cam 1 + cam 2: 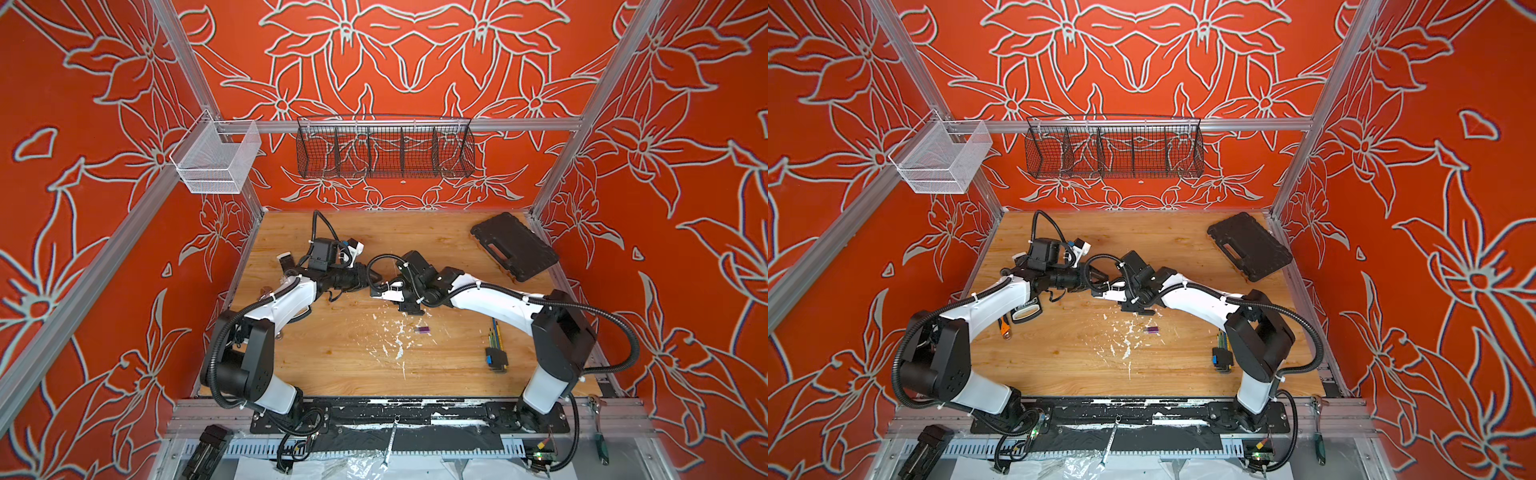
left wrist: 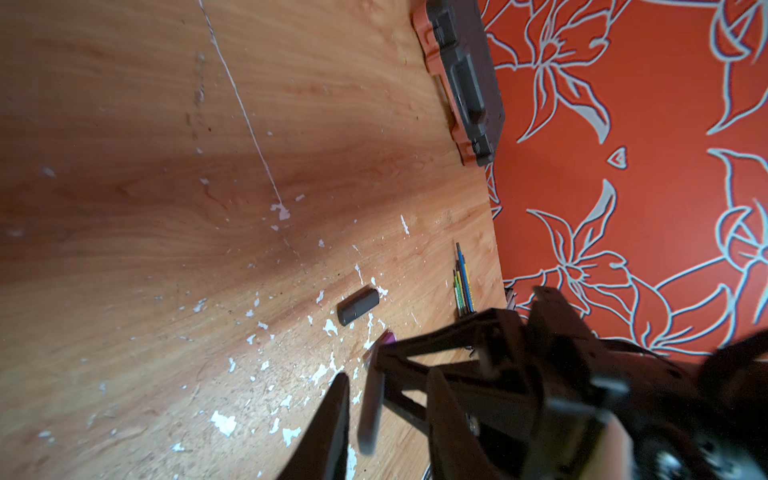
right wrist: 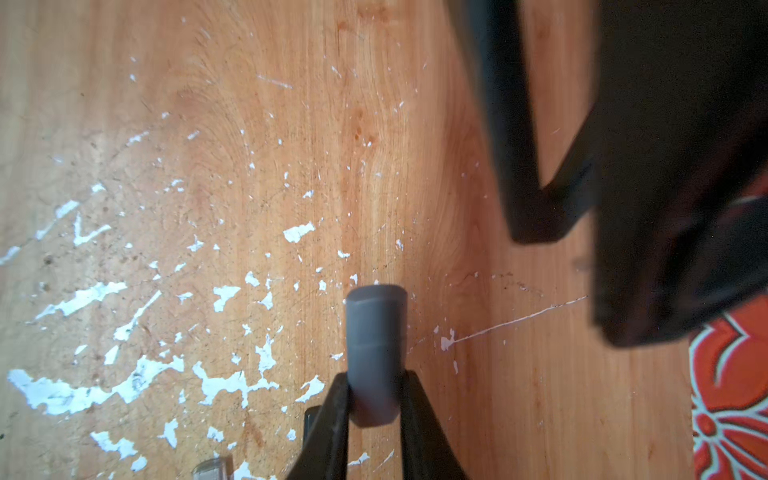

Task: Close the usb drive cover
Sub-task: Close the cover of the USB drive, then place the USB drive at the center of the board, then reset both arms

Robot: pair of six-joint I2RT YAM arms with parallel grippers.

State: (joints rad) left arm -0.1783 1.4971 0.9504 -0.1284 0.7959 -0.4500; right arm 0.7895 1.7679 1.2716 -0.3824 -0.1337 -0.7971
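Right fingers (image 3: pixel 376 376) clamped gray usb drive (image 3: pixel 374 324), free end jutting past tips, held over scuffed counter (image 3: pixel 208 145). Left fingers (image 2: pixel 386 376) stood parted, empty, close by. Small purple item (image 1: pixel 424 329) lay on counter nearby.

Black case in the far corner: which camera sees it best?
Both top views: the black case shows whole, lid and handle. The left wrist view sees it side-on and cut off. The right wrist view misses it.
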